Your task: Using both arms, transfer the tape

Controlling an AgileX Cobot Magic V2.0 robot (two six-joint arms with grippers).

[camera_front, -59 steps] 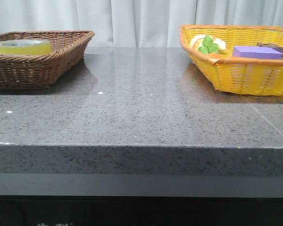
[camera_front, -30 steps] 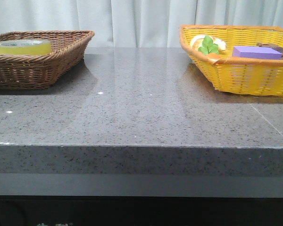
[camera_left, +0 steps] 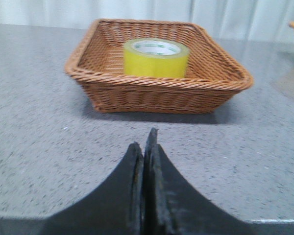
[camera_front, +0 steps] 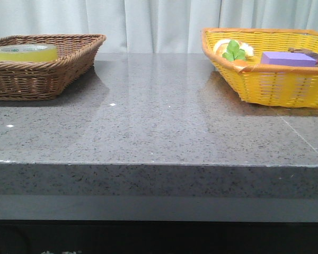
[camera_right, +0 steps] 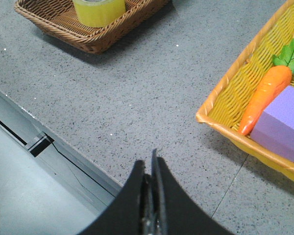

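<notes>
The yellow tape roll [camera_front: 24,52] lies flat in the brown wicker basket [camera_front: 69,63] at the table's far left. It also shows in the left wrist view [camera_left: 156,58] and in the right wrist view [camera_right: 99,11]. My left gripper [camera_left: 144,142] is shut and empty, low over the table's front edge, some way short of the brown basket [camera_left: 112,93]. My right gripper [camera_right: 149,164] is shut and empty above the table's front edge, between the two baskets. Neither arm shows in the front view.
A yellow wicker basket [camera_front: 275,84] stands at the far right, holding a purple block [camera_front: 289,58], a toy carrot [camera_right: 264,98] and other small items. The grey stone table [camera_front: 159,121] spans the view; its front edge [camera_right: 63,147] drops away below my right gripper.
</notes>
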